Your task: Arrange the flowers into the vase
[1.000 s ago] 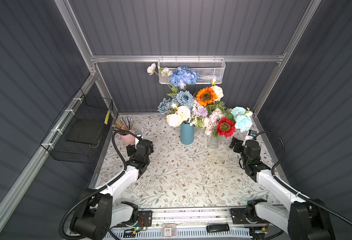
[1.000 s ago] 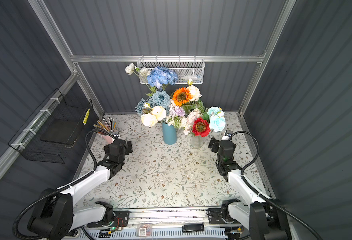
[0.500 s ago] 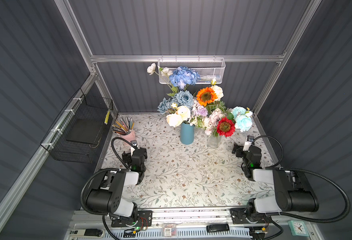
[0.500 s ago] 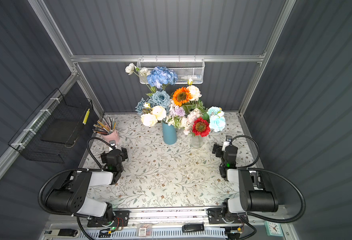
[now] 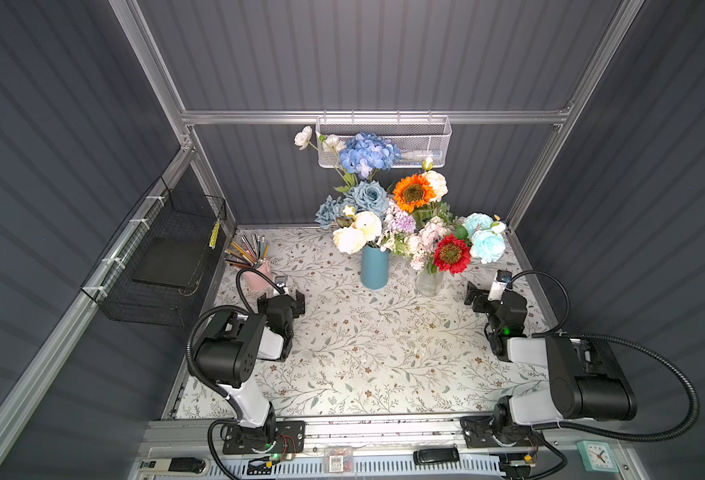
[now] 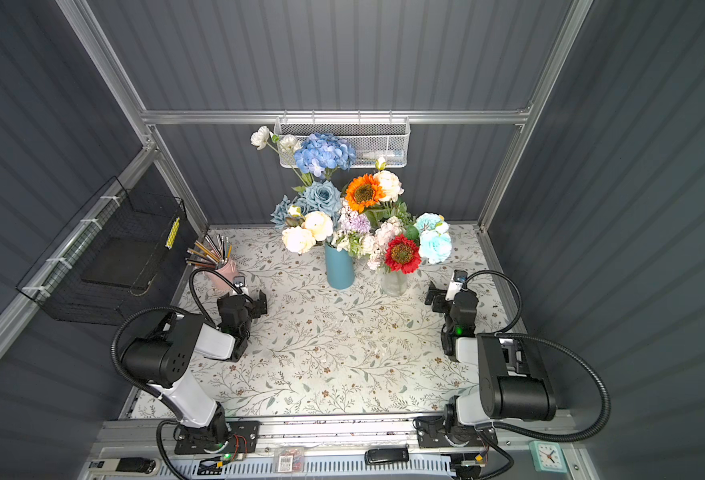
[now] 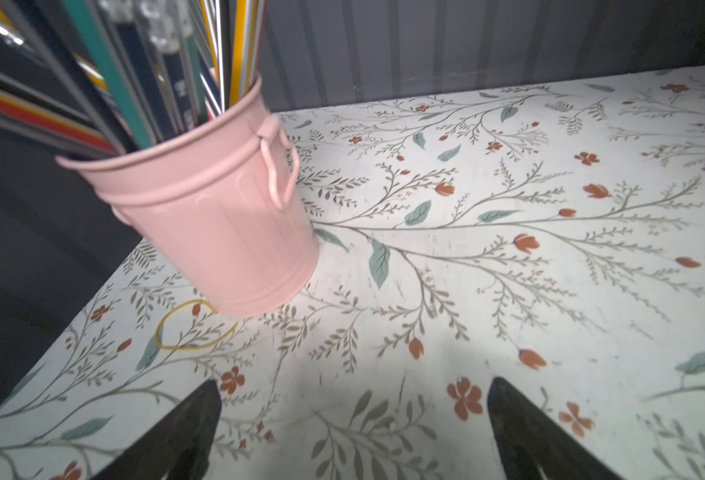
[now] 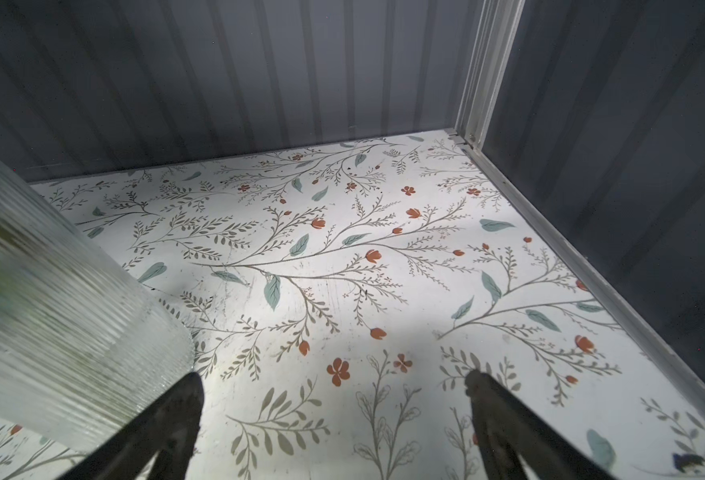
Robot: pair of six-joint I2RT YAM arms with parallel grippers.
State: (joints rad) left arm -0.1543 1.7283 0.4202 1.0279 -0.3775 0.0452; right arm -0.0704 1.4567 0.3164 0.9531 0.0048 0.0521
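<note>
Flowers [image 5: 412,193] stand in the teal vase [image 5: 374,268] and the ribbed glass vase [image 5: 428,283] just beside it; left gripper [image 7: 352,386] and right gripper [image 8: 333,377] gape wide, empty (no stem lies loose); park both arms well clear of the teal vase.

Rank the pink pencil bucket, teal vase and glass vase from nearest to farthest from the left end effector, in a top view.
1. pink pencil bucket, just beyond the left end effector.
2. teal vase, back centre.
3. glass vase, further right.
</note>
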